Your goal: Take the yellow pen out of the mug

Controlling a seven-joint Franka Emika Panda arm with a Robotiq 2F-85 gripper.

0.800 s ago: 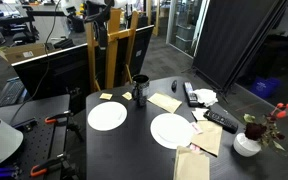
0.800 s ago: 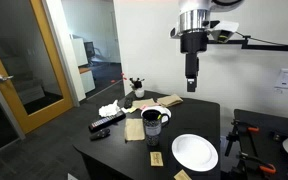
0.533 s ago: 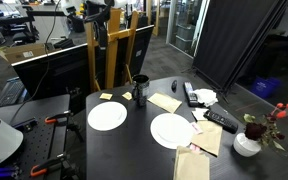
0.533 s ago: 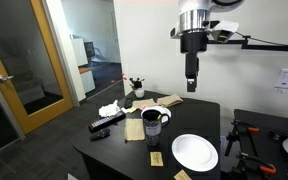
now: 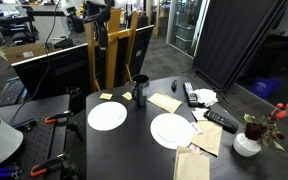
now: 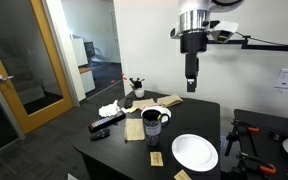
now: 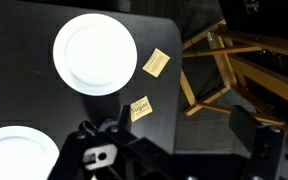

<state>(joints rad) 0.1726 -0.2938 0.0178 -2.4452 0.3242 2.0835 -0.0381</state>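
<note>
The dark mug (image 5: 140, 89) stands on the black table (image 5: 134, 140) between the two white plates, toward the far edge; it also shows in an exterior view (image 6: 152, 125). The yellow pen is just visible in the mug in an exterior view. My gripper (image 6: 191, 87) hangs high above the table, well apart from the mug, and shows near the top of an exterior view (image 5: 99, 42). In the wrist view the gripper (image 7: 174, 140) is open and empty, its fingers (image 7: 265, 140) wide apart. The mug is partly in the wrist view.
Two white plates (image 5: 107, 116) (image 5: 172, 130) lie on the table, with napkins, sugar packets (image 7: 156, 62), a black remote (image 5: 221, 120) and a white vase with flowers (image 5: 247, 143). A wooden easel (image 5: 109, 60) stands behind the table's far edge.
</note>
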